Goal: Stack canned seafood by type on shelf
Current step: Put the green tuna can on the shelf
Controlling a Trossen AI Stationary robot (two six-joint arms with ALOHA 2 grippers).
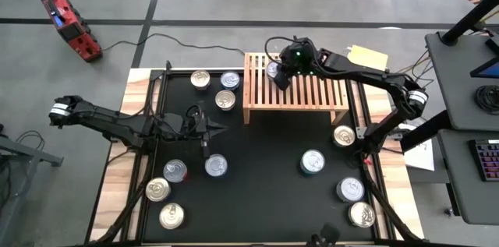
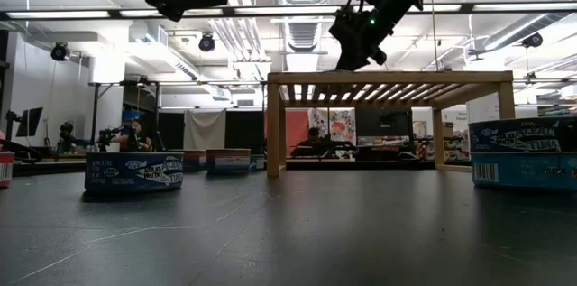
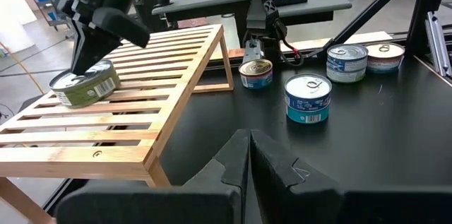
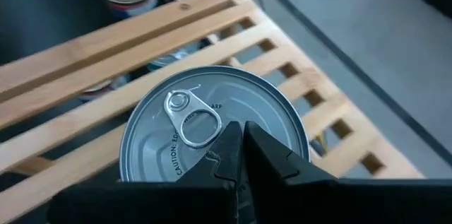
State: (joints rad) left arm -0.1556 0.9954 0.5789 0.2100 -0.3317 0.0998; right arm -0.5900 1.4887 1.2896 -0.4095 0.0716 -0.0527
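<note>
Left tool [image 1: 221,129] hovered pressed together over the black mat [image 1: 265,188] on the tabletop, among scattered tins. Farther back, the right tool [image 1: 277,78], fingers also together, touched the lid of 1 gold-labelled tin [image 3: 85,85] resting on the shelf [image 1: 304,99].

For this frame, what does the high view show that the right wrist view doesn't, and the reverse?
Only the high view: the left tool, shut over the mat, and the cans spread across the mat, such as one at right.

Only the right wrist view: the pull tab on the lid of the shelf can.

Both: the right tool, shut, at that can on the slatted shelf.
</note>
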